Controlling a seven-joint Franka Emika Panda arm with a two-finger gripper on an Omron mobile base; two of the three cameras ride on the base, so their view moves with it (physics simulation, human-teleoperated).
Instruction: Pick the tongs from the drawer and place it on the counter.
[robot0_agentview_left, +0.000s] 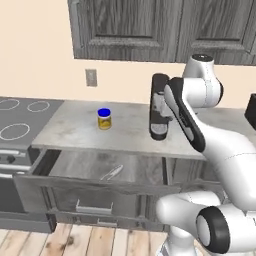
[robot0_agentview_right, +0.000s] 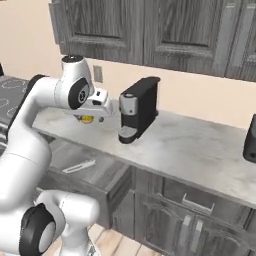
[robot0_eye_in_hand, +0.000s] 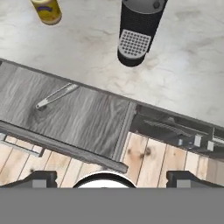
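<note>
- Light grey marbled stone counter (robot0_agentview_left: 130, 131) runs over dark cabinets; below it the wide dark grey woodgrain drawer (robot0_eye_in_hand: 87, 120) stands pulled out.
- Slim silvery metal tongs (robot0_eye_in_hand: 56, 96) lie flat on the drawer floor, left of centre.
- Probably light, stiff, slippery: pinch both arms mid-length.
- Gripper (robot0_eye_in_hand: 105, 177) hovers high above, jaws spread, empty.

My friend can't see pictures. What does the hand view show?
A slim silvery metal pair of tongs lies in the open grey woodgrain drawer. Behind it, on the pale marbled counter, stand a black coffee machine and a yellow jar. The gripper is open above the wooden floor.
</note>
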